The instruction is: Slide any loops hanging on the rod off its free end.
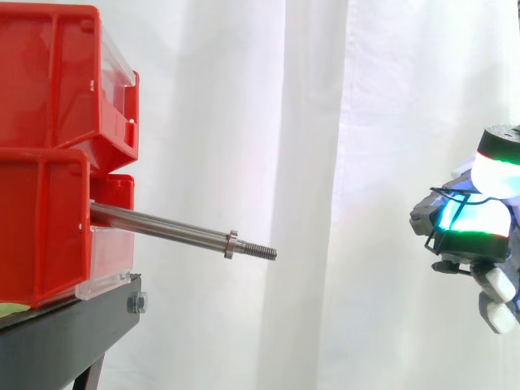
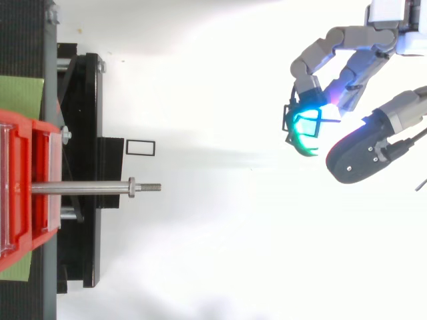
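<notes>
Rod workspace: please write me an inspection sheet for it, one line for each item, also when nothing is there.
Surface: black stand carrying red bins.
Job's things: rod sticks out of the bins, sloping slightly down, with no loop on it. Black wire loop is at the hand. A second rectangular loop lies flat beside the stand.
Clutter: green sheet under the bins.
Hand: hand is well clear of the rod's threaded free end, fingers curled on the black wire loop.
Cables: black cable at the black device beside the hand.
Surroundings: white curtain.
</notes>
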{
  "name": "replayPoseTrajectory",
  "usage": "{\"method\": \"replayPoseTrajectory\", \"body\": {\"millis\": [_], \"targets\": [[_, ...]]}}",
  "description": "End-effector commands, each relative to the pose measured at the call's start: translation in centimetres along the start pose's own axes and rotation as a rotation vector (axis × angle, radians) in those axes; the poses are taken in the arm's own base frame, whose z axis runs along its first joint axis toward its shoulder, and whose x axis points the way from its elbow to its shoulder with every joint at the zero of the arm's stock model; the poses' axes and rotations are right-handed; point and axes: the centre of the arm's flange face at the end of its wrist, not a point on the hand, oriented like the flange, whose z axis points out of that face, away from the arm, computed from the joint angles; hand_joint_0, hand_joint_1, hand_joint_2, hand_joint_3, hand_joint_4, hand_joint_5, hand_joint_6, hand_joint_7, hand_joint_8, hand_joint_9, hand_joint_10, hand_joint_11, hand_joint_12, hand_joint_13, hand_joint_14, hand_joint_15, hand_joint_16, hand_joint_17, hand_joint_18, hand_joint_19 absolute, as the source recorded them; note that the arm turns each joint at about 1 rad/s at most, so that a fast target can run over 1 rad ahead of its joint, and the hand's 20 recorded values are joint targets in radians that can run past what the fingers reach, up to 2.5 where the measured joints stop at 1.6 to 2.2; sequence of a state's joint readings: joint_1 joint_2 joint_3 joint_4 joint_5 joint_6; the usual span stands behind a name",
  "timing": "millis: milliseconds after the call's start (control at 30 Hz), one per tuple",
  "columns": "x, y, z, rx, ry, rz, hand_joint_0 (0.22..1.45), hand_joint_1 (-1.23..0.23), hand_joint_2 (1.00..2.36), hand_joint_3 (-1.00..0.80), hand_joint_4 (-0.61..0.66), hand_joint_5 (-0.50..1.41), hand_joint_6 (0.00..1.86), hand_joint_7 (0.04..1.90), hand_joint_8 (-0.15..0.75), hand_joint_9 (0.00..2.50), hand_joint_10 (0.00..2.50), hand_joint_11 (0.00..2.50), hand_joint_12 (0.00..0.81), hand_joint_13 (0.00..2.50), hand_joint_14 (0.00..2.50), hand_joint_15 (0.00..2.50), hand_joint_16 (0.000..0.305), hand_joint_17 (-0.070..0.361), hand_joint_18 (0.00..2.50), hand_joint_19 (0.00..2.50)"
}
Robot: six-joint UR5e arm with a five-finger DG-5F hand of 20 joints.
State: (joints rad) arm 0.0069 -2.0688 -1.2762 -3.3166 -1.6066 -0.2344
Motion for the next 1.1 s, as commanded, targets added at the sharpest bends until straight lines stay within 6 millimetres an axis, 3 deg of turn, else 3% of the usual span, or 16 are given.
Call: {"method": "replayPoseTrajectory", "body": {"millis": [0,133,267,367,1067], "targets": [[0.1,0.0,0.0,0.0,0.002,-0.004,0.62,-0.72,1.02,-0.3,0.08,-0.22,0.8,1.26,0.263,0.78,0.01,0.43,0.25,0.82,0.01,0.14,0.046,0.103,0.84,0.34],[0.1,0.0,-0.1,0.009,0.005,0.001,0.65,-0.74,1.02,-0.25,0.08,-0.23,0.8,1.26,0.257,0.84,0.01,0.51,0.25,0.84,0.01,0.15,0.046,0.103,0.85,0.32],[-0.4,1.6,-2.2,0.016,-0.007,-0.003,0.67,-0.75,1.02,-0.24,0.12,-0.23,0.81,1.24,0.256,0.84,0.01,0.52,0.25,0.84,0.01,0.14,0.046,0.103,0.85,0.32],[-0.4,1.8,-2.9,0.045,-0.022,-0.004,0.66,-0.76,1.02,-0.31,0.14,-0.23,0.81,1.24,0.254,0.84,0.02,0.52,0.249,0.84,0.01,0.15,0.046,0.103,0.85,0.32],[0.2,2.1,-2.3,0.029,-0.061,-0.008,0.69,-0.79,1.01,-0.43,0.12,-0.23,0.8,1.22,0.253,0.85,0.02,0.53,0.25,0.86,0.01,0.15,0.045,0.102,0.86,0.32]]}}
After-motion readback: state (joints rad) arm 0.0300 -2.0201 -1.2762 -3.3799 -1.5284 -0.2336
